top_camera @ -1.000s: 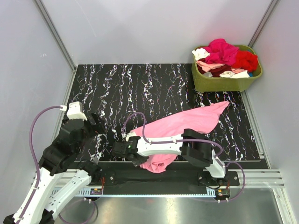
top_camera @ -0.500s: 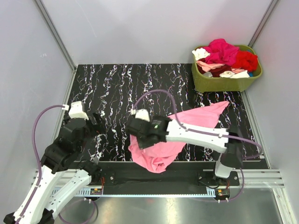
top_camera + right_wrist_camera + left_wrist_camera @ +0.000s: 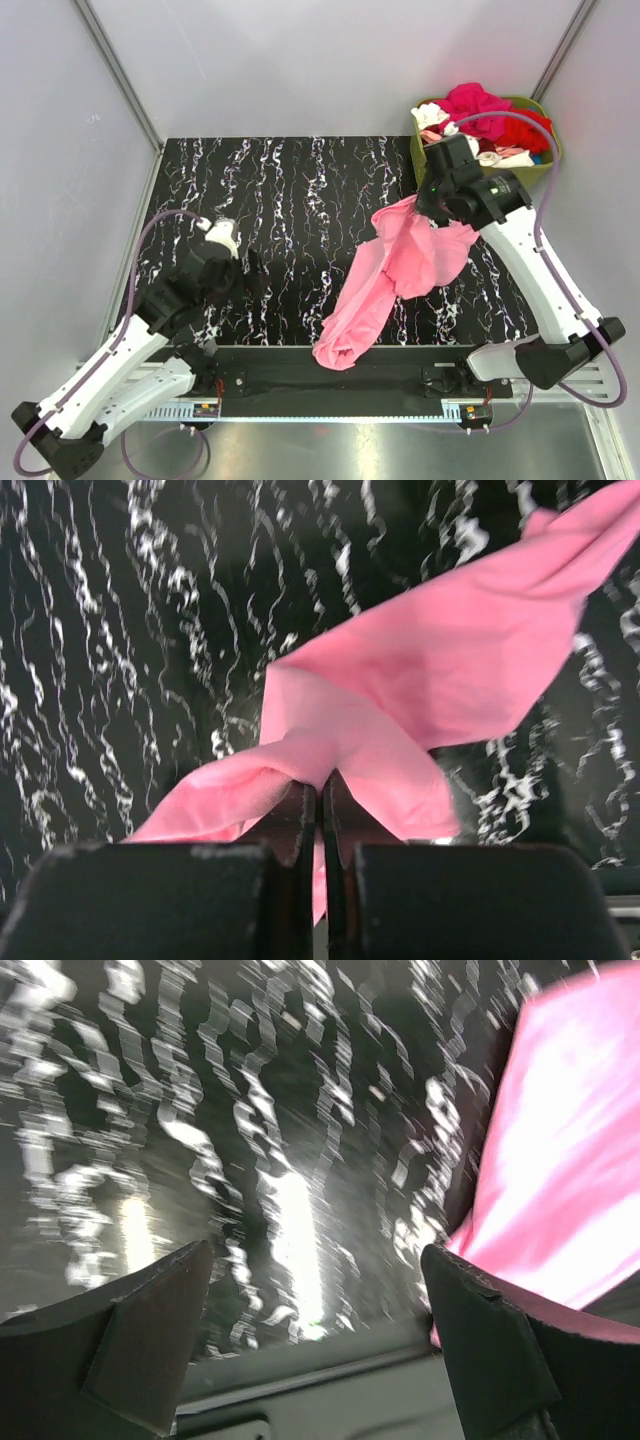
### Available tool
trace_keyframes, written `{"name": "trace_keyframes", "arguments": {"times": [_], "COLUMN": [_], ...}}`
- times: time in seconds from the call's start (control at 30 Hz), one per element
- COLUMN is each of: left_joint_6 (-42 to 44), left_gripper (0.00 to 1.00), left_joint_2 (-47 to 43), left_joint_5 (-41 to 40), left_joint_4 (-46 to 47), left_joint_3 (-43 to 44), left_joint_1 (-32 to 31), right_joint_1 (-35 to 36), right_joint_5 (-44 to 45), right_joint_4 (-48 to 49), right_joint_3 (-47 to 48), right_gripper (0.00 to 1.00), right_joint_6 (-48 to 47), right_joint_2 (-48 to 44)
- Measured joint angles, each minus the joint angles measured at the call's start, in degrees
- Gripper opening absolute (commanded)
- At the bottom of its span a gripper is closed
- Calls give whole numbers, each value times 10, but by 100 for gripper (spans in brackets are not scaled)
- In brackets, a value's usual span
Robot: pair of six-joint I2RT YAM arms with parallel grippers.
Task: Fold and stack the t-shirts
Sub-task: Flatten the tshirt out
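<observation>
Right gripper (image 3: pixel 422 205) was low along the near edge at 6 o'clock a second ago. It has since swung up and out to about 2 o'clock of the table (image 3: pixel 300 180), just short of the olive tub (image 3: pixel 470 182). Its jaws are pinched tight on a fold of the pink t-shirt (image 3: pixel 400 265); in the wrist view the cloth sits right in the closed fingertips (image 3: pixel 320 800) and fans away from them.

The shirt (image 3: pixel 430 670) was lying slumped and bunched before. Now one end is pulled up and stretched.

My read: I'm in the spreading step, hauling the tee out of its heap so it can be laid flat. No fold made yet, nothing stacked. The other tees (image 3: pixel 480 105) are still heaped in the tub.

Left gripper (image 3: pixel 252 275) has crept in from 8 o'clock toward centre, with its fingers (image 3: pixel 150 1310) spread wide and nothing between them. Pink cloth (image 3: pixel 560 1160) shows at the right of its view, near but not touching.

Long axis of the shirt: diagonal, from the pinched end at 2 o'clock down to the crumpled wad at 6 o'clock by the near edge. A second flap hangs out toward 3 o'clock. The high end points at the tub. I can't tell collar from hem, it's too twisted.
</observation>
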Motion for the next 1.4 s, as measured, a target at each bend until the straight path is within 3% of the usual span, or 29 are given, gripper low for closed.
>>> {"name": "trace_keyframes", "arguments": {"times": [0.17,0.37,0.47,0.67,0.8,0.93,1.07,1.4], "left_joint_6": [-45,-105,-121,-120,-115,-107,-103,-112], "left_gripper": [89,88,88,81,77,60,54,62], "left_joint_2": [19,114,158,260,303,336,368,368], "left_joint_5": [21,13,3,-29,-38,-29,-7,18], "left_joint_4": [54,146,188,256,297,355,389,420], "left_joint_3": [-50,-97,-97,-90,-90,-90,-90,-90], "left_joint_1": [-76,-248,-300,-314,-314,-313,-316,-374], "right_joint_1": [-73,-131,-162,-220,-223,-223,-229,-290], "right_joint_5": [-22,-72,-95,-129,-146,-155,-162,-178], "right_joint_4": [-1,-1,-4,-6,-5,-5,-6,-6], "right_joint_3": [33,66,98,189,198,190,187,189], "right_gripper": [0,0,0,0,0,0,0,0], "right_joint_6": [-41,-64,-72,-83,-88,-94,-98,-111], "right_joint_2": [8,74,103,147,149,149,149,162]}}
